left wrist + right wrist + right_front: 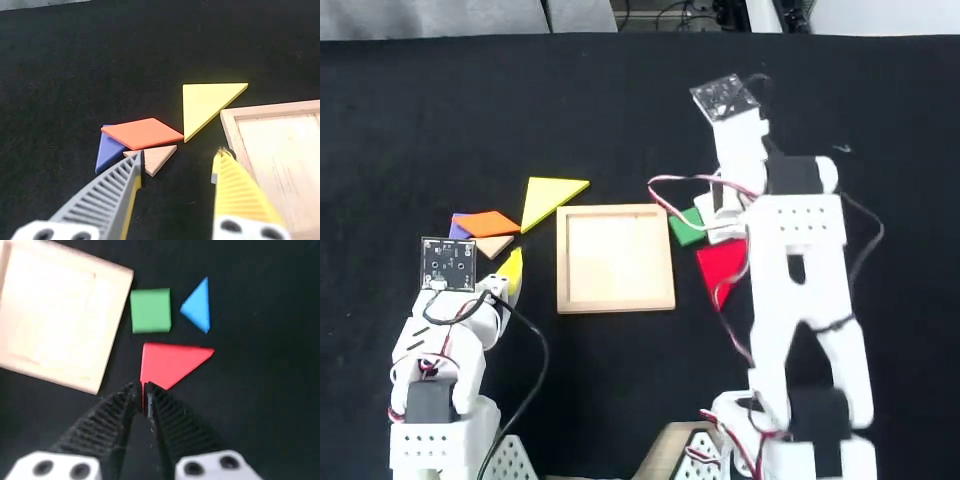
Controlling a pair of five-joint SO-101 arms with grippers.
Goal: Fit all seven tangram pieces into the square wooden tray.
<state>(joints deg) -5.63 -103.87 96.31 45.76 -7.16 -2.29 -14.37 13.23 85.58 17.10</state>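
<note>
First pick; wooden tray (564, 260) unfilled. My right pincer (143, 386), nearly closed, at red triangle (170, 362) corner; left pincer (180, 156) part open. Next: open, straddle, grip.

High view: fixed, off the arms, set above and looking steeply down over the black table (620, 120). Both arm bases sit at its near edge and the tray (616, 304) lies mid-frame. Left wrist view: low and close to the table, looking forward and down past the left gripper (180, 156), taking in one tray corner. Right wrist view: higher, looking almost straight down past the right gripper (142, 388) at the tray's other side. All three share the tray. High and left wrist share the yellow triangle (548, 198). High and right wrist share the red triangle (720, 262) and green square (685, 226).
</note>
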